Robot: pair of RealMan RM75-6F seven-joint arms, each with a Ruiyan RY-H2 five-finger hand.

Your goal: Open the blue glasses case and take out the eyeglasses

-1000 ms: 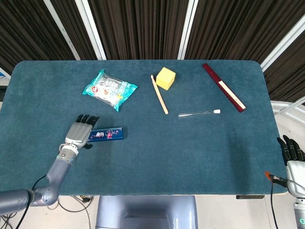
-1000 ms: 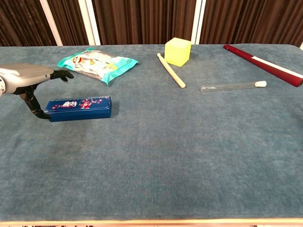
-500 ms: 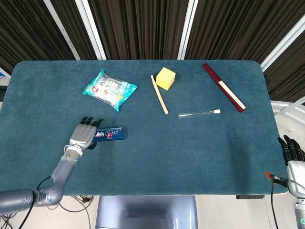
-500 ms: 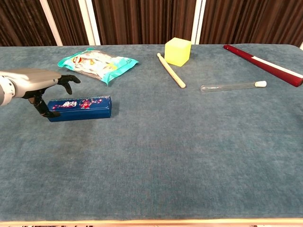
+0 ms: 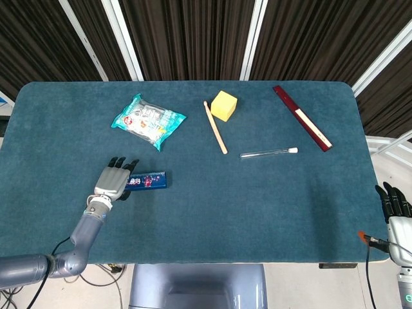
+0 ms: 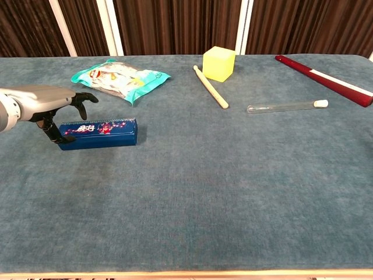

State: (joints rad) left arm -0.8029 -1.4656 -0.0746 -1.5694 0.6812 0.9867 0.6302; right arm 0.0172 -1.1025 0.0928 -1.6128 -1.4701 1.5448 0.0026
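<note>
The blue glasses case point(image 5: 148, 181) point(image 6: 99, 133) lies closed on the teal table, left of centre, long side left to right. My left hand point(image 5: 114, 181) point(image 6: 49, 102) hovers over its left end, palm down, fingers spread and slightly curled, holding nothing. One dark fingertip reaches down beside the case's left end in the chest view; I cannot tell whether it touches. My right hand point(image 5: 394, 205) hangs off the table's right edge, fingers apart and empty. No eyeglasses are visible.
A teal snack packet point(image 5: 148, 120) lies behind the case. A wooden stick point(image 5: 215, 127), a yellow cube point(image 5: 224, 105), a glass tube point(image 5: 268, 152) and a dark red ruler point(image 5: 302, 118) lie further right. The table's front edge point(image 5: 193, 261) runs close to my left forearm.
My left hand has slid slightly right and forward over the case's left end, and the case has stayed in place. My right hand has stayed still.
</note>
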